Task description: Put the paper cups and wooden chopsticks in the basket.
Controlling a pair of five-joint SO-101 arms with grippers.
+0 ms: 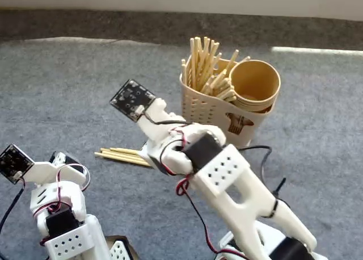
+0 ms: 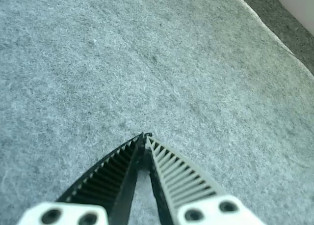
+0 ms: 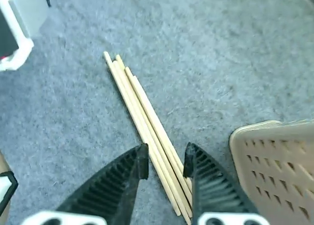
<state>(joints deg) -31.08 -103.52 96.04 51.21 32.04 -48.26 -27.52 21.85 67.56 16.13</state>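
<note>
Right gripper (image 3: 166,160) sat open astride the loose pale wooden chopsticks (image 3: 146,129), 8 o'clock from the beige perforated plastic basket (image 1: 210,111). Pickup step, so next it probably needed to pinch and lift. Left gripper (image 2: 145,138) was closed, empty.

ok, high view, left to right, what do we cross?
Order: left arm → loose chopsticks on the mat → basket, its upright chopsticks first, then paper cups. The right arm overlaps, so skipped.

I counted one basket (image 1: 218,115), one nested paper cup stack (image 1: 255,84) inside it, a chopstick bunch (image 1: 205,64) too dense to count, plus four-ish loose chopsticks (image 3: 147,131) beside it.
</note>
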